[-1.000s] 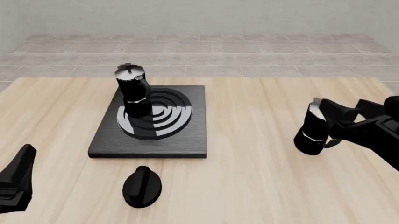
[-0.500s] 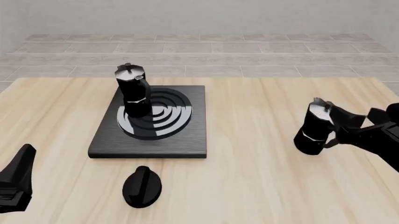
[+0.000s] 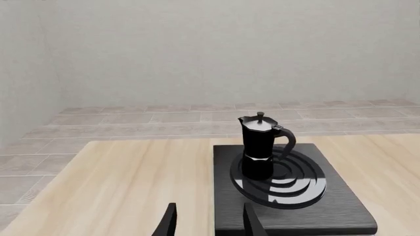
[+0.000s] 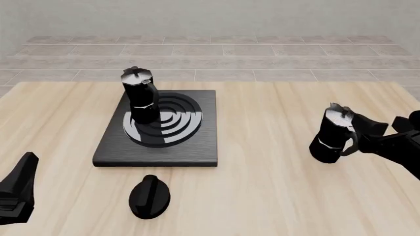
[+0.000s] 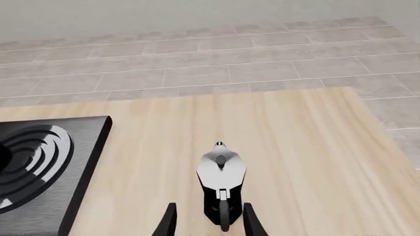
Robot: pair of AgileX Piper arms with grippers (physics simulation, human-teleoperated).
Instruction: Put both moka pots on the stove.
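I see the stove left of centre on the surface, one moka pot upright on its burner's left part. The round knob lies just in front of the stove. The second moka pot stands far right, well apart, my right tool just behind its handle.
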